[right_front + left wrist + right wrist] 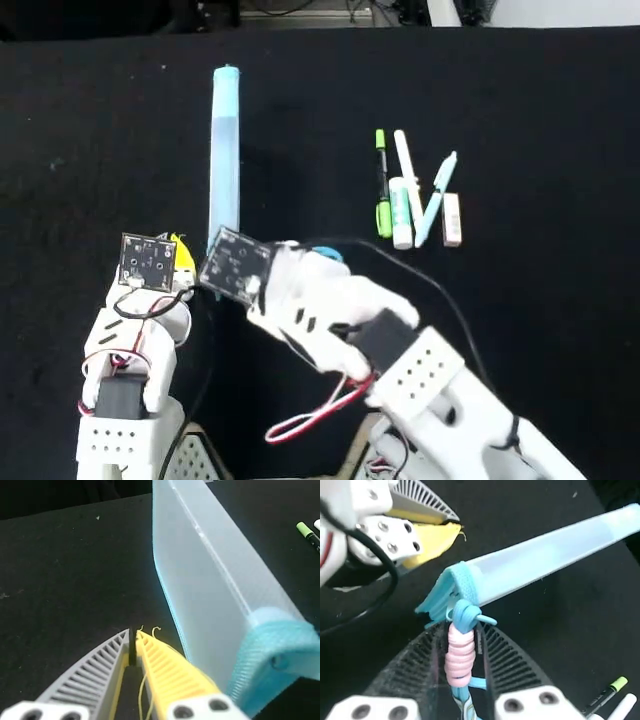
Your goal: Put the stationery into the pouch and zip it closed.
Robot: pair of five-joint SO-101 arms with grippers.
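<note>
1. Left gripper [134, 636], one grey ribbed finger and one yellow. The fingers are pressed together with nothing between them but a stray yellow thread. It sits just beside the near end of the pouch, without touching it as far as I can tell.

2. Right gripper [461, 632], black ribbed fingers. They are drawn narrow and pinch a pink coiled zipper pull [459, 657], which is tied off with a blue knot [465, 614] at the pouch's near end.

3. Long translucent pale-blue pouch [224, 150], held up by its pull, clear of the black table cloth [100, 120]. It runs straight away from the arms, and a teal webbing tab [272, 652] caps the near end. I cannot tell whether the zip is open or shut.

4. Stationery, all lying outside the pouch in one cluster, well apart to its right:
- green highlighter [383, 205]
- white pen [408, 165]
- white tube with a green band [401, 215]
- light-blue pen [437, 200]
- white eraser [452, 220]

Hazards, as I judge them:
- Nothing braces the pouch, so a tug on the pull would likely drag or swing it instead of running the slider.
- The coiled cord may stretch or slip out of the pinch.
- Closing the zip now would shut the stationery out.
- The two grippers are crowded close at one end and could knock each other.
</note>
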